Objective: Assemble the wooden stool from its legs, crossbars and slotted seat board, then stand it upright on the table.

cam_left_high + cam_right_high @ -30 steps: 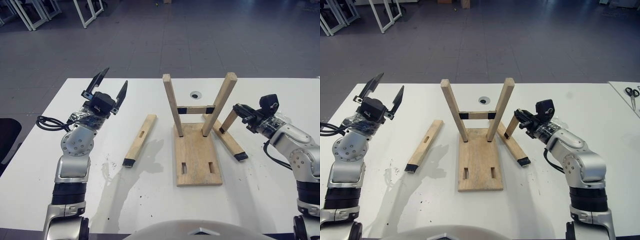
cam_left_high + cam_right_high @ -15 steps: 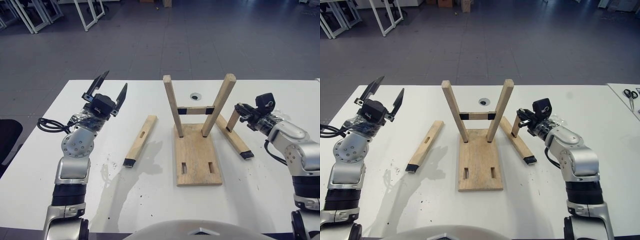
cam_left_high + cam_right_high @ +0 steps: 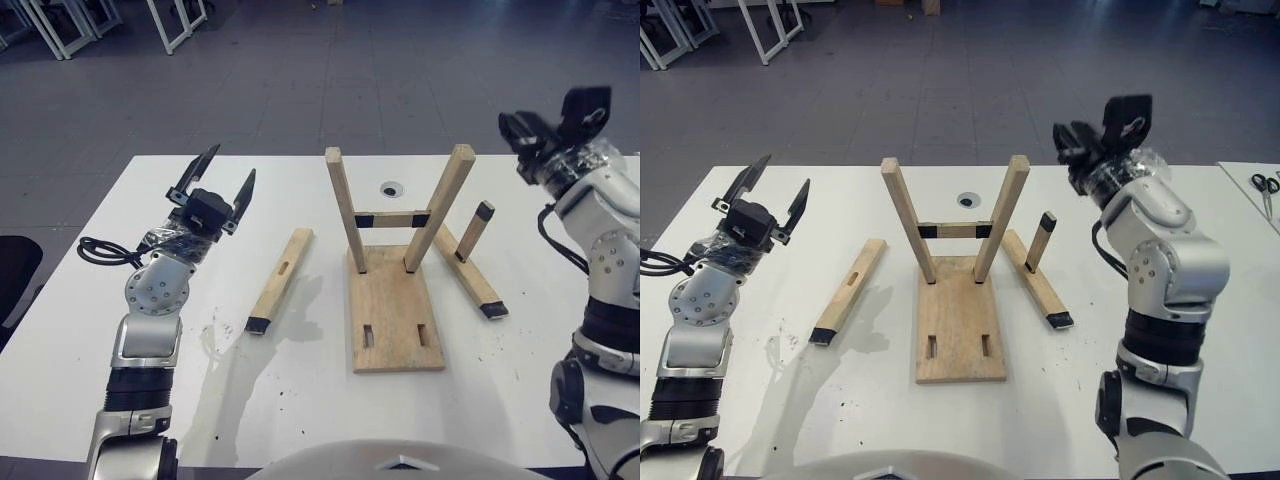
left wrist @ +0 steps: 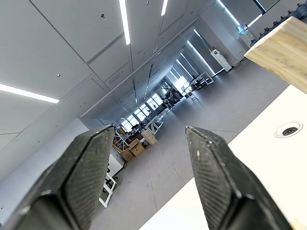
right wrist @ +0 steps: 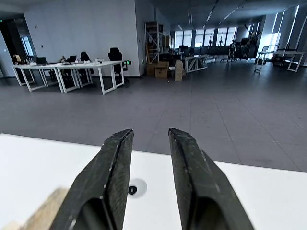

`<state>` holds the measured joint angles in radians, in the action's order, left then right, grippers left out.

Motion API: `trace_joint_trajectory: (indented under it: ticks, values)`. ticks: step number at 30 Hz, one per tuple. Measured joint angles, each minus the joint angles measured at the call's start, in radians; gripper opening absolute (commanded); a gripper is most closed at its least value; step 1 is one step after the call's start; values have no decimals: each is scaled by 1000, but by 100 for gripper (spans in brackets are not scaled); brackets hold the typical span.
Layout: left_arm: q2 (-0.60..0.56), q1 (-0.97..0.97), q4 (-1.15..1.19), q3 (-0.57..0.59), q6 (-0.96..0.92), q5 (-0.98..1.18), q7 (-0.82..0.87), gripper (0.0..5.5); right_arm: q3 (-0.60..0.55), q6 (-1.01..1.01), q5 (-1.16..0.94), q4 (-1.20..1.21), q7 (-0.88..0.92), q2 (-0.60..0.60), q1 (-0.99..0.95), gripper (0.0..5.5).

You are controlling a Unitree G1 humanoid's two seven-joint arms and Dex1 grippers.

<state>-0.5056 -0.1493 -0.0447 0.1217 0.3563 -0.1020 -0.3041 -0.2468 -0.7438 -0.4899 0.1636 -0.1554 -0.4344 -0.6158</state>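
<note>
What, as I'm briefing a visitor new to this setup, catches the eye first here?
The half-built stool in the middle: a seat board lies flat, two legs standing up from its far end, joined by a crossbar. A loose leg lies to its left, and the right hand hangs high over the right side, open and empty.

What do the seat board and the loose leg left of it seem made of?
The seat board looks like pale, unpainted wood, matte: faint grain and clean-cut rectangular slots. The loose leg seems the same bare wood; its black end cap could be rubber, plastic or paint, I cannot tell.
</note>
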Motion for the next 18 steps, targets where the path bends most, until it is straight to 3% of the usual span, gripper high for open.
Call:
trace_joint_trajectory:
  ticks: [7,10,13,18]
  values:
    - [0,-1,10,-1,0,0,5,273,143,242,183,-385,-61,60,52,136]
    - [0,-1,12,-1,0,1,5,273,139,286,198,-437,-73,62,56,136]
    - [0,-1,12,-1,1,1,5,273,97,282,185,-400,-72,62,59,136]
    - [1,1,8,-1,-1,1,5,273,-13,215,86,-119,-36,81,119,136]
